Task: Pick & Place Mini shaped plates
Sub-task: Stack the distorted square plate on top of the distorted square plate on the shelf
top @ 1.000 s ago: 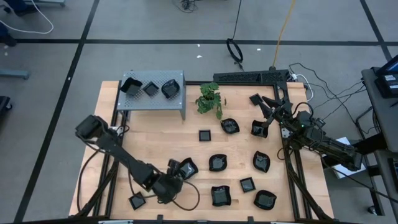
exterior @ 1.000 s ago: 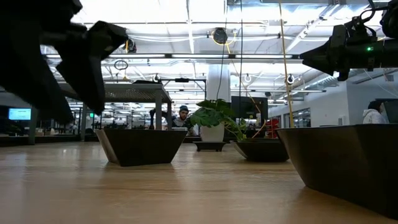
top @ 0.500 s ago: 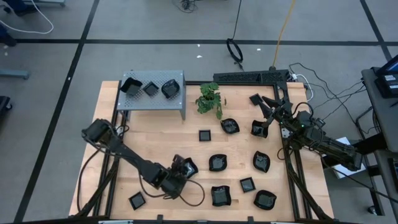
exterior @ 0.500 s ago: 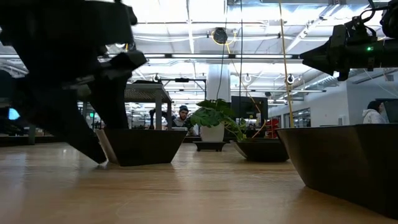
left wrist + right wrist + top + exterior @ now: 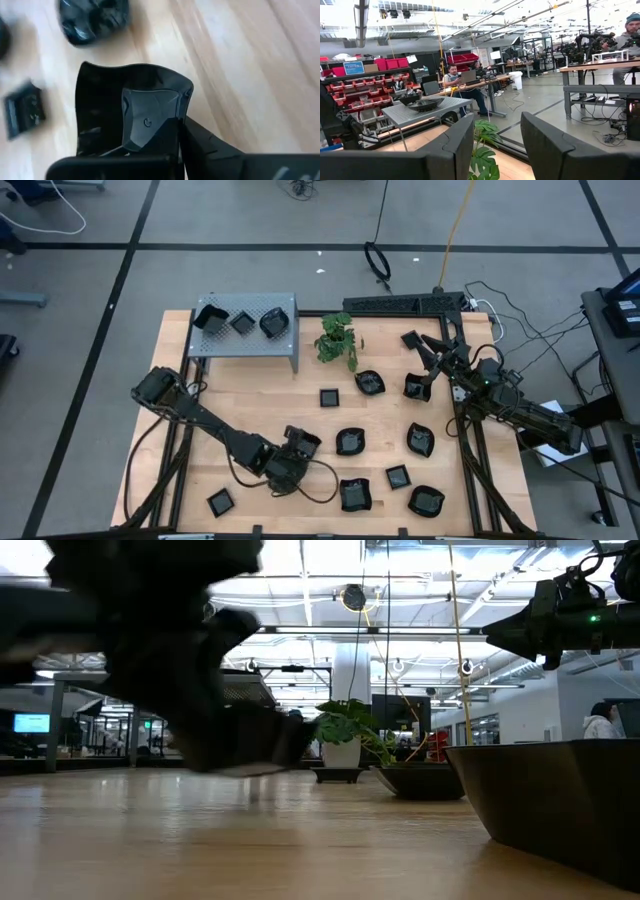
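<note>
Several mini shaped plates, glossy and black, lie on the wooden table (image 5: 180,440), among them one plate (image 5: 350,442) at the middle and one plate (image 5: 220,502) at the near left. Three more rest on the grey perforated box (image 5: 245,345) at the far left. My left gripper (image 5: 297,450) is shut on a wavy-edged square plate (image 5: 115,95) near the table's middle front. My right gripper (image 5: 420,352) hangs open over the far right, above the table, with nothing between its fingers (image 5: 455,140). My left gripper pinches the plate's rim (image 5: 186,102) on one side, one finger (image 5: 150,120) inside the shallow centre and the other (image 5: 210,145) outside the wall. The fingers come in slanting down from the table's left. In the low view the plate (image 5: 265,745) seems raised off the wood.
A small green plant (image 5: 338,340) stands beside the box at the far middle. Plates cluster on the right half, such as one (image 5: 370,383) and one (image 5: 426,501). Bare wood lies at the middle left. A black rail (image 5: 400,303) runs along the far edge.
My left gripper has moved toward the table's right edge onto the wavy-edged plate and has shut on its rim. In the low view the plate, which stood flat on the wood, now sits higher and farther right.
</note>
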Motion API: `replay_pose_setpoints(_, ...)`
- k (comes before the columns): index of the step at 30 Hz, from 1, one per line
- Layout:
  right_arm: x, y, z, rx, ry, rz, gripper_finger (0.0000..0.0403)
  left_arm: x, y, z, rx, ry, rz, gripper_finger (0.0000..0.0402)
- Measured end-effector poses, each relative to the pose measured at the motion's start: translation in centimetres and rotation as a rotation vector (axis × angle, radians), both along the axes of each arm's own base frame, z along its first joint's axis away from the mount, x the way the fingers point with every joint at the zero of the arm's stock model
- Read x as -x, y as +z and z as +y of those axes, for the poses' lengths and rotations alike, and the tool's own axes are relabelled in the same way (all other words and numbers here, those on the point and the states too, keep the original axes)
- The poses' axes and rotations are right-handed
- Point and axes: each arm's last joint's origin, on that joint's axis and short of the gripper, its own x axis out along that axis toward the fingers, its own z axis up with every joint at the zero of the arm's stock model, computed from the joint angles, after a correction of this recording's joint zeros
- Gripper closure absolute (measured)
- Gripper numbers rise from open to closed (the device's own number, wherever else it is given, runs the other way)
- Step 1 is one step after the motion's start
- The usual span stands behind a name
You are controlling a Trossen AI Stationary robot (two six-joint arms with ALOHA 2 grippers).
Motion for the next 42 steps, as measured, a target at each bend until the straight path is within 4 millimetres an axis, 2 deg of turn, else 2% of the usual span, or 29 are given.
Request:
replay_pose_setpoints(5,0.0,0.0,0.0,0.001,0.0,-0.003,0.025,-0.8,3.9,1.3,0.049,0.055,-0.107,0.0397)
replay_pose_setpoints(11,0.0,-0.1,0.0,-0.003,0.0,0.007,0.025,-0.9,8.5,5.7,0.098,0.456,-0.344,0.0394)
replay_pose_setpoints(17,-0.1,-0.1,-0.1,-0.005,0.0,0.011,0.025,0.7,12.3,10.6,0.002,0.696,-0.476,0.0392)
replay_pose_setpoints(22,-0.1,-0.1,-0.1,-0.008,0.0,0.016,0.025,3.4,15.1,15.4,-0.049,0.903,-0.527,0.0397)
replay_pose_setpoints(26,-0.1,-0.1,-0.1,-0.008,0.0,0.016,0.025,6.0,16.3,18.9,-0.075,1.073,-0.511,0.0395)
replay_pose_setpoints(32,-0.1,-0.1,-0.1,-0.008,0.0,0.016,0.025,9.5,16.6,23.6,-0.121,1.358,-0.446,0.0393)
replay_pose_setpoints(37,-0.1,-0.1,-0.1,-0.008,0.0,0.016,0.025,11.8,16.3,26.4,-0.165,1.522,-0.35,0.0397)
replay_pose_setpoints(42,-0.1,-0.1,-0.1,-0.008,0.0,0.016,0.025,13.1,16.1,28.2,-0.166,1.595,-0.272,0.0388)
